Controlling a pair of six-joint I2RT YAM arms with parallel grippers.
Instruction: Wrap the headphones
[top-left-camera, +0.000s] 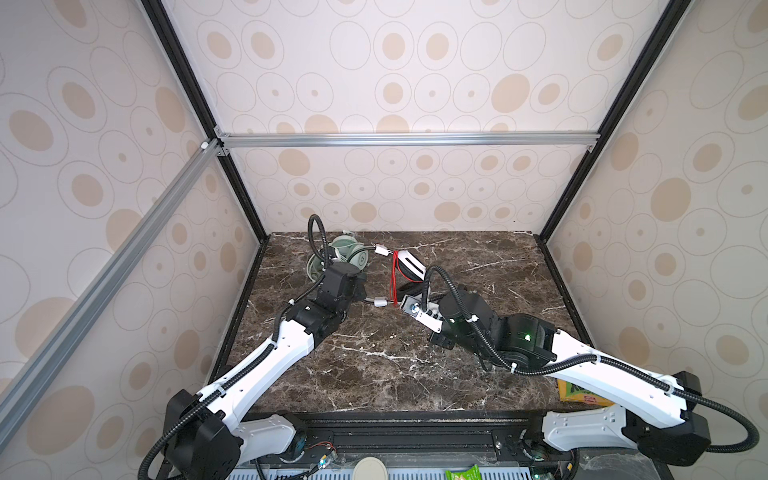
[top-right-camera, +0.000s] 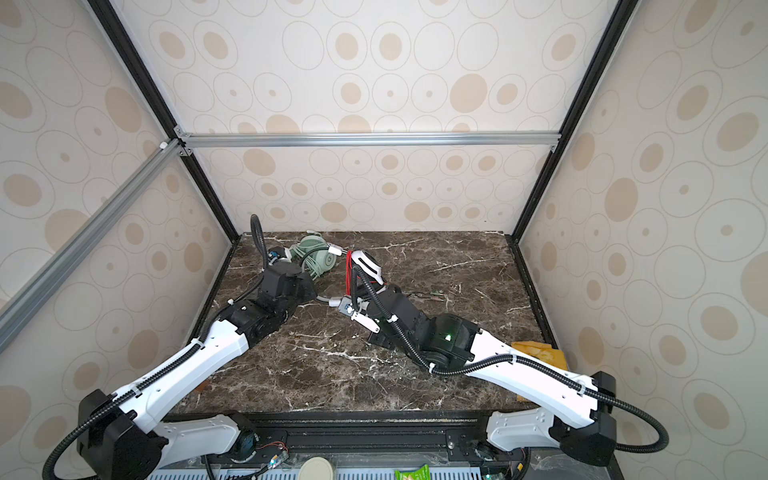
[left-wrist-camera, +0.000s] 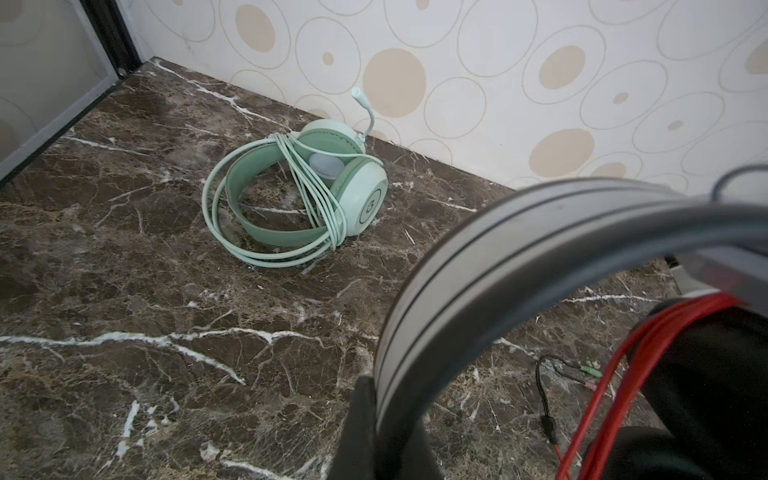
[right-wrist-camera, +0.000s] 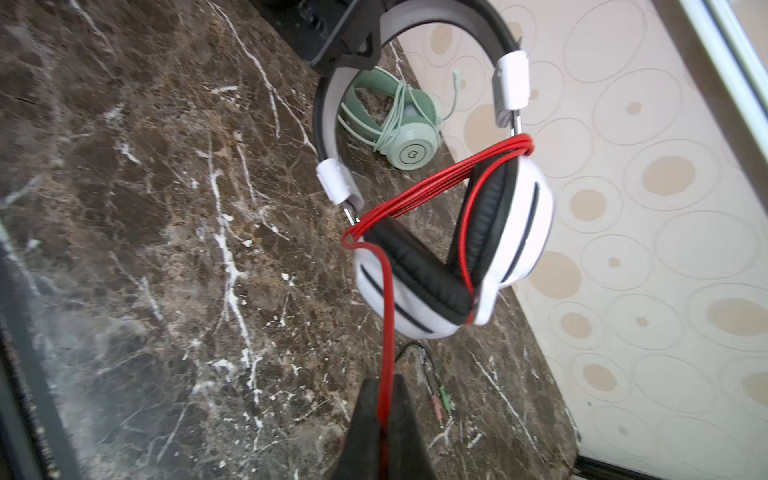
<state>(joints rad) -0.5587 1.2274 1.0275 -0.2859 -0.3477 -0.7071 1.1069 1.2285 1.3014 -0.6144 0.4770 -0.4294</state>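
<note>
Red cable (right-wrist-camera: 386, 311) was pinched in the right gripper (right-wrist-camera: 384, 399), with several turns wound round the white headset (right-wrist-camera: 528, 232). The left gripper (right-wrist-camera: 359, 50) clamped its headband above the table (right-wrist-camera: 124, 208). Mint headset (left-wrist-camera: 361, 199) lay wrapped behind. Next likely needs another taut loop.

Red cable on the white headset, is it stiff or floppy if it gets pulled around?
Probably floppy: the red cable runs straight only where the right tool pinches it taut, and its loops bend tightly round the white headset. Likely light and thin, so loops may slide off if nudged. Its loose plug end lies limp on the table.
</note>
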